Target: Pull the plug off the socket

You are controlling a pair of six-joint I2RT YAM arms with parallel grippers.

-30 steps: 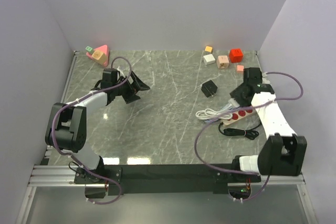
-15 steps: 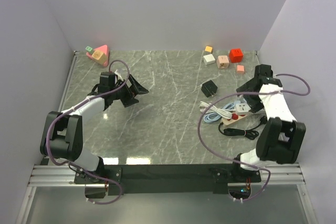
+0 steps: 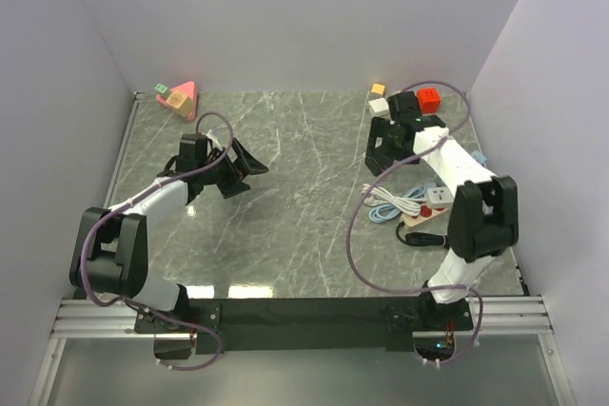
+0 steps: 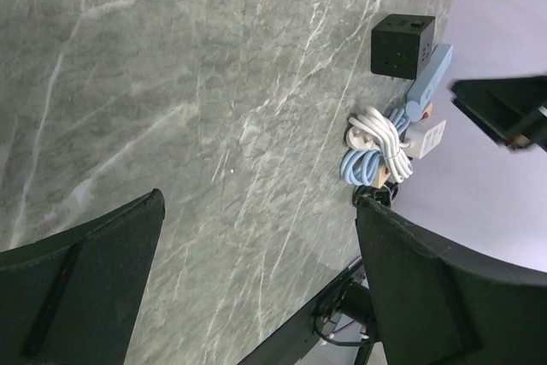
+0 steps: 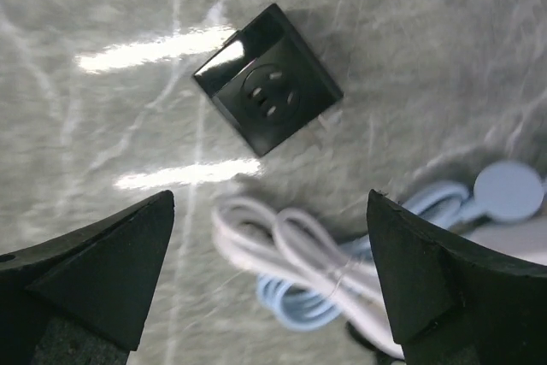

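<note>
My right arm (image 3: 459, 166) has swung off the white power strip (image 3: 433, 202) by the worktop's right edge and now hangs over the glossy black cube adapter (image 5: 267, 79), nearer the far edge. The right gripper (image 3: 383, 147) has let go: its jaws stand wide apart with nothing between them. The strip lies where it did.

The cube lies free on the grey marble worktop (image 3: 304, 235), apart from the strip, so I judge it unplugged. I cannot tell whether another plug still sits in the strip.

The left gripper (image 3: 249, 170), also spread and empty, hovers toward the left edge, well apart. Coiled white and pale-blue cables (image 3: 385, 206) lie between cube and strip and could snag a grasp. A black cord (image 3: 428, 238) loops on the strip's near side. Small coloured wooden blocks (image 3: 427, 100) sit in both far corners.
</note>
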